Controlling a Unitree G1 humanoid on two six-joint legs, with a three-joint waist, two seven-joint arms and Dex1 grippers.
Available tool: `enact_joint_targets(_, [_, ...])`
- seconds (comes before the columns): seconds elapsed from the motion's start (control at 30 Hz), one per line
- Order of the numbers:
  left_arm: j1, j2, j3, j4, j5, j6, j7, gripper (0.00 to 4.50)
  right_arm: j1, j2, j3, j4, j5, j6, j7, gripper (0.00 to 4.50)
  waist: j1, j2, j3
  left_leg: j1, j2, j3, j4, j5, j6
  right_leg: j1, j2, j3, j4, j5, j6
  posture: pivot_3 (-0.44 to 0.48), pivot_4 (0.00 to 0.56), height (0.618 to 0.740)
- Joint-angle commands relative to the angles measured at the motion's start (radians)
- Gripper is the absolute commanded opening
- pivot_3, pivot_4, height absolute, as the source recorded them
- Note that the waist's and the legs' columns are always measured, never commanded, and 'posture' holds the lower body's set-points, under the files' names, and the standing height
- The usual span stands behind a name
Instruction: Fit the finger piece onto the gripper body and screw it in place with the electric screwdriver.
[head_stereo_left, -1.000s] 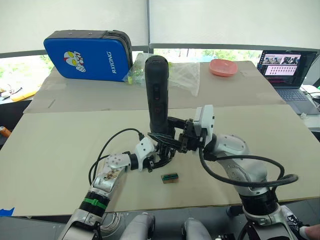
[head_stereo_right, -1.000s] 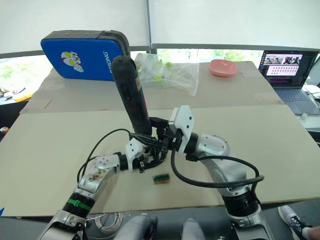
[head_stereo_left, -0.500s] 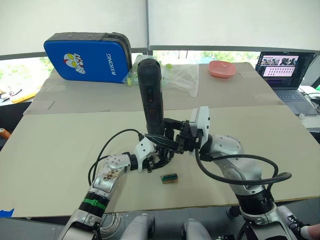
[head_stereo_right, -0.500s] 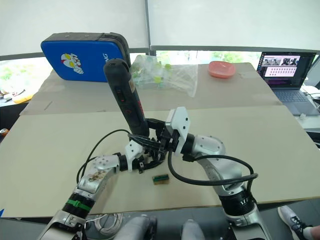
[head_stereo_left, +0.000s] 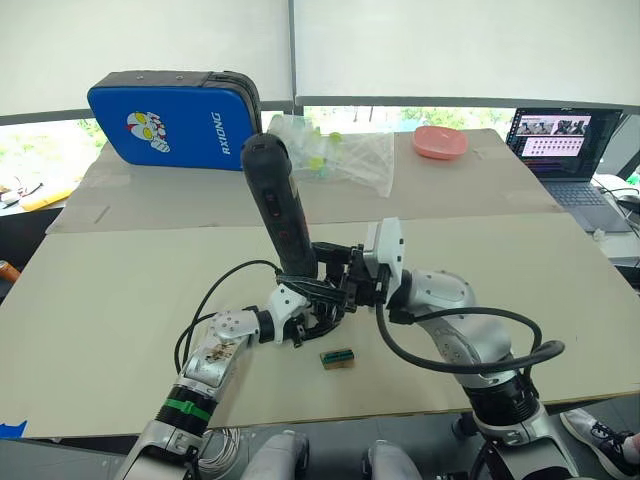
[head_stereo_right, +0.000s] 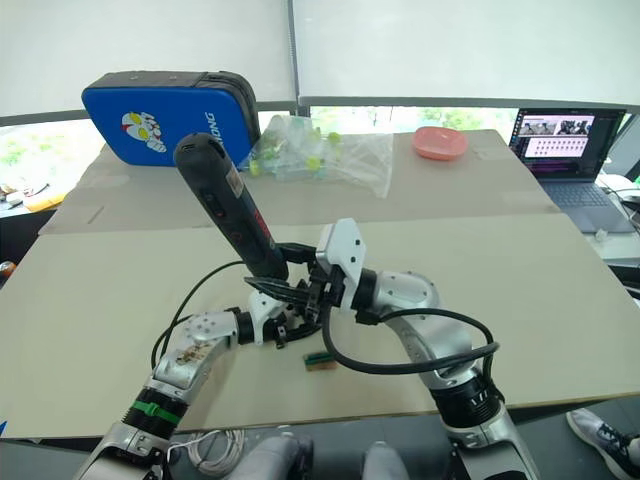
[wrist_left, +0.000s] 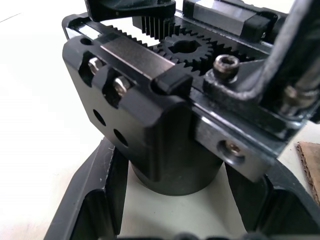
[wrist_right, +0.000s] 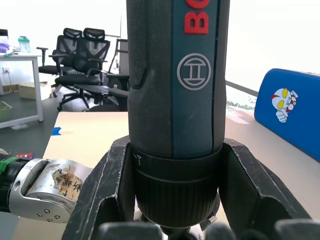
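Right end effector (head_stereo_left: 335, 283) clamps the long matte-black electric screwdriver (head_stereo_left: 279, 205), leaning left, tip directly above the black plastic gripper body (wrist_left: 165, 125) pinched by the left end effector (head_stereo_left: 305, 322).

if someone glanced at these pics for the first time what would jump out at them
The electric screwdriver grabs the eye: a long black cylinder leaning over the middle of the table, clamped low down in the right gripper. Right beneath it the left gripper holds the gripper body, its gear teeth and screws plain in the left wrist view. Behind them, a bright blue case stands at the table's far left.
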Motion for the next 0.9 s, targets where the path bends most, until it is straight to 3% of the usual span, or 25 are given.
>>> enact_joint_targets(0.03, [0.035,0.008,-0.036,-0.003,0.005,0.024,-0.026,2.29,0.035,-0.01,0.045,0.071,-0.049,0.021,0.009,1.91,0.0,0.0,-0.001,0.0,0.0,0.0,0.0,0.0,0.0,0.0,0.0,0.0,0.0,0.0,0.0,0.0,0.15,0.74])
enact_joint_targets(0.3, [0.037,0.008,-0.035,-0.004,0.004,0.021,-0.023,2.29,0.035,-0.002,0.038,0.095,-0.078,-0.038,-0.005,1.91,0.0,0.0,-0.002,0.0,0.0,0.0,-0.001,0.0,0.0,0.0,0.0,0.0,0.0,0.0,0.0,0.0,0.15,0.74])
enact_joint_targets(0.4, [0.036,0.009,-0.032,-0.002,0.003,0.02,-0.023,2.29,0.03,-0.023,0.055,0.097,-0.107,-0.131,0.051,1.91,0.0,0.0,-0.003,0.001,0.0,0.0,-0.001,0.0,0.0,0.0,0.0,0.0,0.0,0.0,0.0,0.0,0.15,0.74])
enact_joint_targets(0.9, [0.039,0.016,-0.028,-0.008,0.001,0.029,-0.024,2.29,0.026,0.018,0.06,0.116,-0.073,-0.061,0.041,1.91,-0.003,0.0,-0.003,0.001,0.0,0.0,-0.001,0.0,-0.001,0.0,0.0,0.0,0.0,-0.001,-0.001,0.0,0.15,0.74])
